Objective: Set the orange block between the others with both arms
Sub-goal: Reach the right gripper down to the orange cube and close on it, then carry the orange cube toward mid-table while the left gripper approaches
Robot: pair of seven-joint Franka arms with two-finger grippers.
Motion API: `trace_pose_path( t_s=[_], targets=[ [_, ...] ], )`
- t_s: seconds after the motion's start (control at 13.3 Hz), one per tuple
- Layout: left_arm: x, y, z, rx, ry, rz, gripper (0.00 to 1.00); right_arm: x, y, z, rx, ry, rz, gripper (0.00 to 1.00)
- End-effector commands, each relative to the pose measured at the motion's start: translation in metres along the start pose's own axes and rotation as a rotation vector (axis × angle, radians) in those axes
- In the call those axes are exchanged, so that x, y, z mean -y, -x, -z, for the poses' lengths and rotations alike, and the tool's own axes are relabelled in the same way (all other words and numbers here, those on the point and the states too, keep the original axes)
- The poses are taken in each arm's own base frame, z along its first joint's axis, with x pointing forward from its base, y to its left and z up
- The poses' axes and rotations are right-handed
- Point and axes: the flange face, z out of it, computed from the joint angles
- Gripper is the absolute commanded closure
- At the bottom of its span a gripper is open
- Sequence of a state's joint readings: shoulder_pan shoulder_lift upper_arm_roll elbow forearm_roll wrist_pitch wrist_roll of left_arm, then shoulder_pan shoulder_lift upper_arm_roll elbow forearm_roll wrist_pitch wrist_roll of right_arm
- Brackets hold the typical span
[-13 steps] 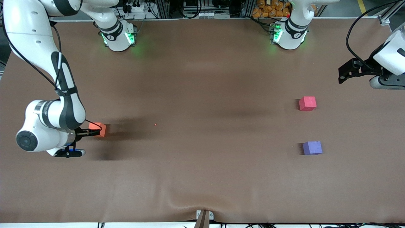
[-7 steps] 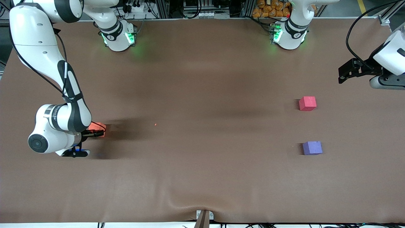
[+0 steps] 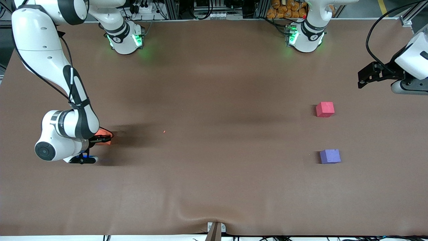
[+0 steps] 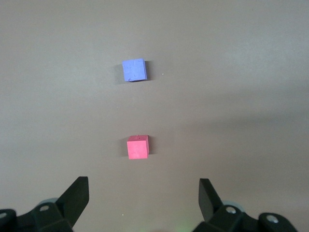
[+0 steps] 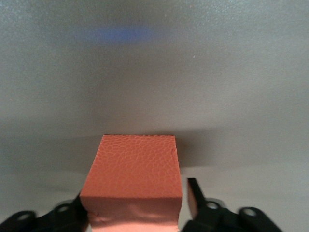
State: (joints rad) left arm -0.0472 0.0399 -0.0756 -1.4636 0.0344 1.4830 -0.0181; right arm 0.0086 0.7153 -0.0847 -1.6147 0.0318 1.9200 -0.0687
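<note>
Front view: orange block point(image 3: 104, 137) half hidden by right claw point(image 3: 100, 140) | grip unclear | left claw point(image 4: 144, 195) spread wide

- Even overhead light; the brown table point(image 3: 214, 150) reads sharp, without glare.
- Soft shadow spreads toward three o'clock from the orange block point(image 3: 104, 138).
- Green base glow at twelve o'clock.

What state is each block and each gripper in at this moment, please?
orange block: on the table at the right arm's end, between the right gripper's fingers.
pinkish-red cube: resting on the table, untouched.
purple-blue cube: resting on the table, untouched, nearer the front camera than the pinkish-red cube.
right gripper: low at the orange block, fingers at its sides.
left gripper: open, empty, waiting above the two cubes.
</note>
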Motion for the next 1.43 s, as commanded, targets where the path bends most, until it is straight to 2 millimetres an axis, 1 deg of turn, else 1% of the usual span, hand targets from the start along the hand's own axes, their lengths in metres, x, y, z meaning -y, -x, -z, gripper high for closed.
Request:
trace_pose_path(
  t_s=[0.0,0.08,0.15,0.23,0.3,0.38,0.53,0.6,0.68,0.75,0.83,0.9,0.98,1.05,1.13,1.21,1.28,1.36],
  targets=[
    [0.002,-0.002,0.001,-0.005,0.015,-0.004,0.00,0.001,0.002,0.010,-0.023,0.001,0.009,0.71],
    [0.002,-0.002,0.000,-0.002,0.014,-0.004,0.00,0.003,0.001,0.017,-0.037,0.001,0.010,0.72],
    [0.002,-0.002,0.000,-0.002,0.015,-0.004,0.00,0.010,-0.001,0.031,-0.063,0.000,0.017,0.71],
    [0.002,-0.002,0.000,-0.003,0.015,-0.004,0.00,0.028,-0.001,0.040,-0.081,-0.004,0.035,0.71],
    [0.002,-0.002,0.001,-0.003,0.015,-0.004,0.00,0.042,0.001,0.058,-0.111,-0.030,0.037,0.71],
    [0.001,-0.002,0.000,-0.003,0.014,-0.005,0.00,0.062,0.004,0.068,-0.127,-0.067,0.046,0.70],
    [0.002,-0.002,0.000,-0.002,0.013,-0.004,0.00,0.116,0.010,0.085,-0.152,-0.111,0.076,0.70],
    [0.002,-0.003,-0.001,0.000,0.014,-0.004,0.00,0.147,0.013,0.092,-0.163,-0.109,0.074,0.70],
    [0.001,-0.004,-0.003,0.003,0.014,-0.005,0.00,0.184,0.020,0.095,-0.168,-0.099,0.073,0.69],
    [0.001,-0.004,-0.003,0.003,0.014,-0.005,0.00,0.227,0.030,0.093,-0.165,-0.082,0.078,0.69],
    [0.001,-0.005,-0.004,0.004,0.014,-0.005,0.00,0.269,0.044,0.087,-0.159,-0.063,0.094,0.64],
    [0.001,-0.006,-0.006,0.009,0.016,-0.006,0.00,0.302,0.056,0.083,-0.158,-0.052,0.084,0.63],
    [0.000,-0.007,-0.007,0.010,0.016,-0.007,0.00,0.330,0.066,0.078,-0.157,-0.048,0.067,0.63],
    [-0.001,-0.007,-0.008,0.012,0.014,-0.010,0.00,0.356,0.075,0.072,-0.157,-0.039,0.080,0.63],
    [-0.004,-0.008,-0.010,0.015,0.016,-0.012,0.00,0.374,0.082,0.065,-0.153,-0.039,0.101,0.63],
    [-0.007,-0.010,-0.014,0.022,0.016,-0.015,0.00,0.390,0.086,0.059,-0.139,-0.088,0.100,0.59],
    [-0.009,-0.011,-0.016,0.025,0.016,-0.020,0.00,0.409,0.093,0.052,-0.122,-0.159,0.091,0.59],
    [-0.010,-0.014,-0.022,0.036,0.020,-0.020,0.00,0.423,0.099,0.043,-0.105,-0.180,0.097,0.58]
  ],
)
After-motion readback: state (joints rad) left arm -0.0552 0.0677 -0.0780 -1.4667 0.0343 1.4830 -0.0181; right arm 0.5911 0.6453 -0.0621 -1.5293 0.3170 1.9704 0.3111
